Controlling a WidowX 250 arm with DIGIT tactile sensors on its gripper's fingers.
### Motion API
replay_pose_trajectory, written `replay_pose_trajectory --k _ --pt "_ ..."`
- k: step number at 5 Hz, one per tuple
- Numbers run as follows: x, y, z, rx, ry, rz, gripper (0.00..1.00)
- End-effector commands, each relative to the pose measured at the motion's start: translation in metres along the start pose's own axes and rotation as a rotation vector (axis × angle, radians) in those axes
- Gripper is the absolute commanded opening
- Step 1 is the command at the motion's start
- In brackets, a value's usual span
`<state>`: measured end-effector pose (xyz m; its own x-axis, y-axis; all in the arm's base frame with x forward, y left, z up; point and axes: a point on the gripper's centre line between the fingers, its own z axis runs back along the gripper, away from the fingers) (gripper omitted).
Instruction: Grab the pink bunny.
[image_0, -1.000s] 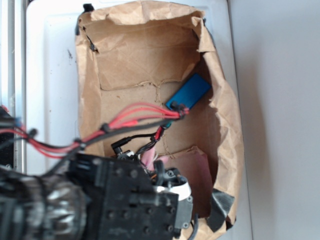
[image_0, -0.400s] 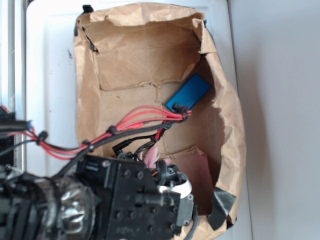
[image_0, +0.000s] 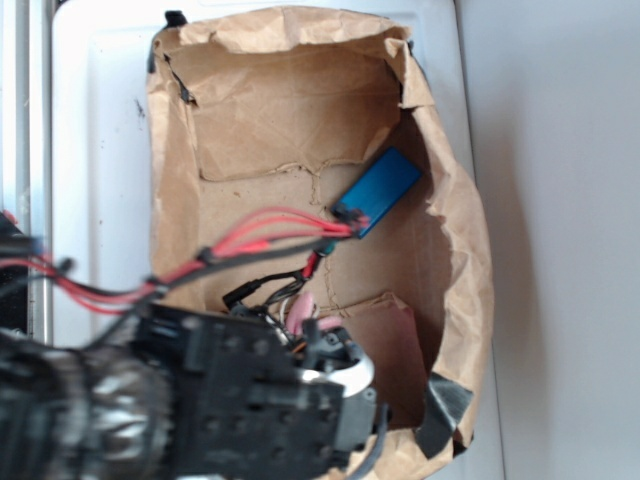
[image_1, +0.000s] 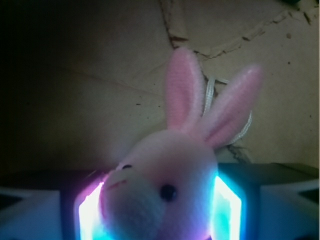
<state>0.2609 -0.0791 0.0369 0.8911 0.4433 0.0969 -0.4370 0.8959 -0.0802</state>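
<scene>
Wrist view: we see the pink bunny (image_1: 160, 192) lodged between the two lit pads (image_1: 89, 212) of the gripper (image_1: 159, 212), which is only partly closed on its head; both ears and the white string loop (image_1: 245, 127) stick out above. Exterior view: the arm hides nearly all of the toy, which sits low in the brown paper-lined box (image_0: 470, 300), well apart from the blue block (image_0: 380, 190). We judge the hold shallow: soft plush squeezed at the head may slip on lifting, and the red cables (image_0: 270, 232) could snag the paper wall.
</scene>
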Motion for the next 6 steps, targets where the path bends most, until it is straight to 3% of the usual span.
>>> replay_pose_trajectory --k 1,2,3,4,5,6 --pt "0.018 0.045 0.041 0.120 -0.163 0.021 0.00" --pt "0.024 0.059 0.061 0.180 -0.153 0.031 0.00" --pt "0.050 0.079 0.070 0.306 -0.126 0.157 0.00" --pt "0.082 0.091 0.067 0.252 -0.195 0.135 0.00" --pt "0.101 0.099 0.073 0.242 -0.272 0.006 0.00" --pt "0.102 0.101 0.081 0.148 -0.287 -0.139 0.00"
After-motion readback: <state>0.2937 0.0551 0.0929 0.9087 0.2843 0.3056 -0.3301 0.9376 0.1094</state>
